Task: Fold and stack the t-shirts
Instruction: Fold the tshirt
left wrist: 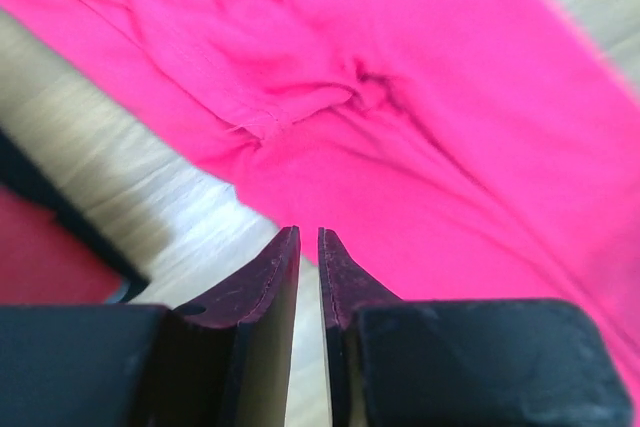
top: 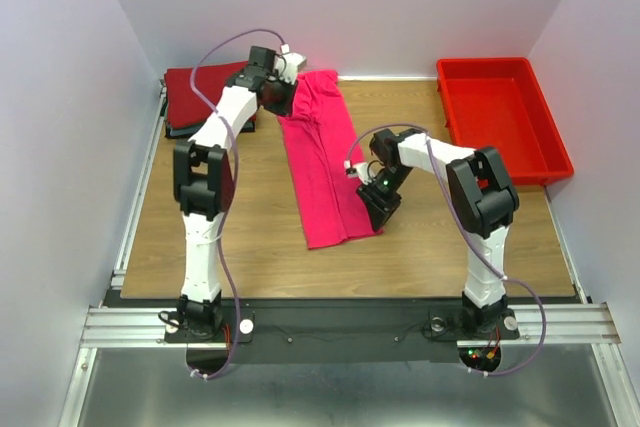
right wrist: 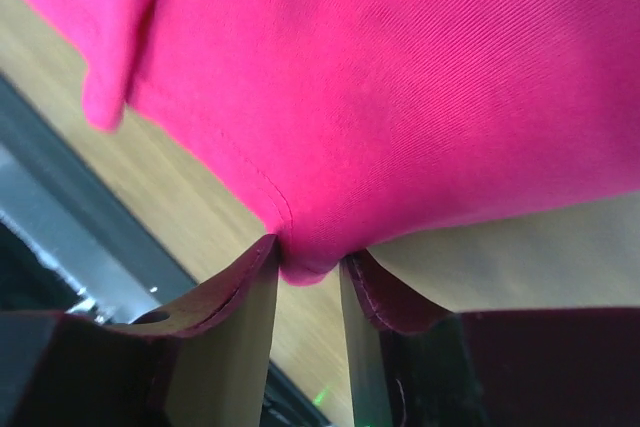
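Right wrist view: right gripper [right wrist: 308, 252] pinches the near hem of the pink tee [right wrist: 420, 97], a strip on the table [top: 430, 247]; left gripper [left wrist: 309, 237], nearly pressed together and empty, should grip the far edge before 1 level fold.

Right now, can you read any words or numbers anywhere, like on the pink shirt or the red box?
No words, numbers or signs can be read in any view.
The pink t-shirt is plain, with no print or tag showing.
The red bin and the folded shirts show no label.
The left arm and right arm show no readable marking.
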### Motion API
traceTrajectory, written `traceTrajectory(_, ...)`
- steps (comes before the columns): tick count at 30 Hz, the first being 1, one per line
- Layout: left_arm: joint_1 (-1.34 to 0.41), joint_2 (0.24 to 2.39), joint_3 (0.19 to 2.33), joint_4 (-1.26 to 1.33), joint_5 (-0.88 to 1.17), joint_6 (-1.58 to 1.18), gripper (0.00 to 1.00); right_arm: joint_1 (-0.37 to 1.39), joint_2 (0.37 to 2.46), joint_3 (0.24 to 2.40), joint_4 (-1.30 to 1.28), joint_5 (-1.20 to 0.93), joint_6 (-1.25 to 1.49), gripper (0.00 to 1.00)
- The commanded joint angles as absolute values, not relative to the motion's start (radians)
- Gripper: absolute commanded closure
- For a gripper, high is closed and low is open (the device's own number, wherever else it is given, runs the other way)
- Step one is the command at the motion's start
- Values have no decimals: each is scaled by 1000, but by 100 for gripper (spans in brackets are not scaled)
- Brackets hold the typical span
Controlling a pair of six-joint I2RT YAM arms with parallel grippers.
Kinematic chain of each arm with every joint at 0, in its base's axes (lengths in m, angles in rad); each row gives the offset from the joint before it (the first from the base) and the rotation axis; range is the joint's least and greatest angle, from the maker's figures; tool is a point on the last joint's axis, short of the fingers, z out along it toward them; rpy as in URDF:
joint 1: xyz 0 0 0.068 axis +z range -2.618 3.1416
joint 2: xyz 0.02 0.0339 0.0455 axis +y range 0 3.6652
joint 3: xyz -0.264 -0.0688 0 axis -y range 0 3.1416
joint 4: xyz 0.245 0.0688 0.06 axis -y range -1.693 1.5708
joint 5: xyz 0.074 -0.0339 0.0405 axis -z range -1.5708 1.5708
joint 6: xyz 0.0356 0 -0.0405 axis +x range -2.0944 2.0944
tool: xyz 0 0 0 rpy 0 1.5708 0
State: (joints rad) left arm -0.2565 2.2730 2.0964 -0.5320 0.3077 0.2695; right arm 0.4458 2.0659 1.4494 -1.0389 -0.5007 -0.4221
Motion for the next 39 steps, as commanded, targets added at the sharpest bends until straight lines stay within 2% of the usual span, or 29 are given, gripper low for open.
traceTrajectory(1,-221,2076,1990,-462,373,275,75,515,2051,1345,-974,-495,-433,64)
traceTrajectory(7,-196,1803,1630,-361,426,366,74,639,2017,1290,-976,-540,-430,66)
traceTrajectory(10,-190,1715,1531,-367,445,411,74,672,2016,1272,-970,-558,-420,67)
traceTrajectory(12,-178,1634,1436,-368,460,429,69,695,2013,1253,-956,-566,-411,67)
traceTrajectory(19,-222,1497,1186,-405,543,522,65,681,1869,1379,-968,-575,-426,67)
traceTrajectory(25,-273,1454,1059,-313,583,468,71,646,1890,1414,-887,-535,-375,67)
traceTrajectory(29,-275,1431,1009,-276,548,446,71,643,1953,1411,-786,-425,-341,67)
traceTrajectory(35,-262,1344,979,-247,483,433,61,649,1999,1369,-770,-414,-342,68)
traceTrajectory(39,-247,1298,960,-276,488,456,60,673,1974,1287,-770,-451,-313,68)
